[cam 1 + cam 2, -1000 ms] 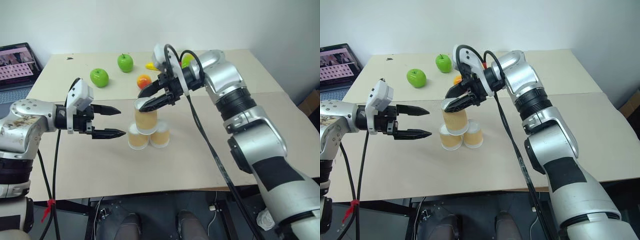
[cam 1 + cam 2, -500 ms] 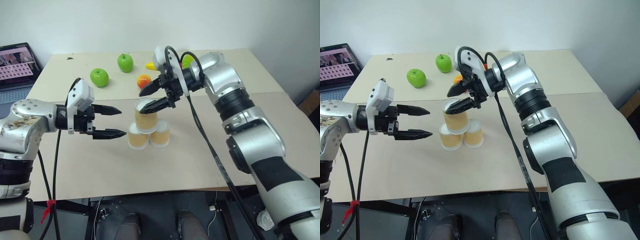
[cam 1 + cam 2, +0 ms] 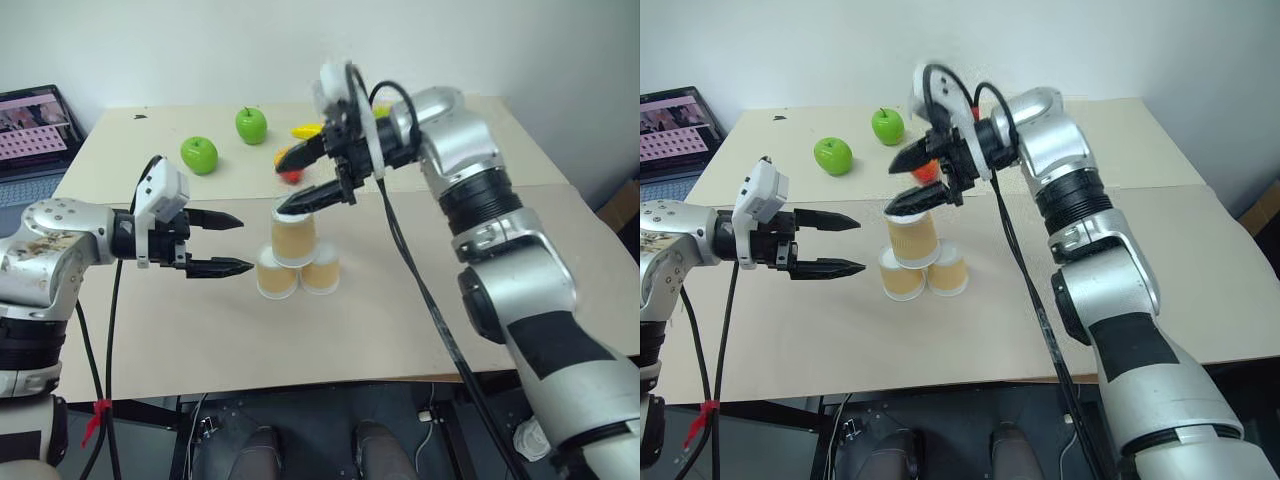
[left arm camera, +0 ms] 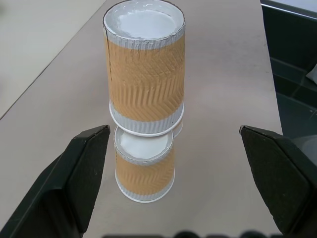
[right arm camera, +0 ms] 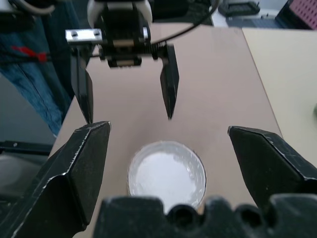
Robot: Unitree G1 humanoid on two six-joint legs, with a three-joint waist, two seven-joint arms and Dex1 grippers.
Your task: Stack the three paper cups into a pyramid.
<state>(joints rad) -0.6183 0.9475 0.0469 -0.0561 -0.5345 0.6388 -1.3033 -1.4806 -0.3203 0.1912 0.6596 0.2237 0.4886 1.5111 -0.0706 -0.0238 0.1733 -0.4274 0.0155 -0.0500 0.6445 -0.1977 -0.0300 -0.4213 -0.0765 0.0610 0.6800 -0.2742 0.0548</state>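
Observation:
The three paper cups stand as a pyramid at the table's middle. Two bottom cups sit side by side, and the top cup rests upside down across them, white end up. My right gripper hovers just above the top cup, open and holding nothing, with its fingers clear of the rim. Level with the pyramid and to its left, my left gripper is open and empty. It points at the stack without touching it.
Two green apples lie at the back left of the table. An orange-red fruit sits just behind my right gripper, and a yellow fruit lies further back. A laptop stands off the left edge.
My right gripper opened, let go of the top cup and rose above it. The cup stays on the two lower ones. The left arm has not moved.

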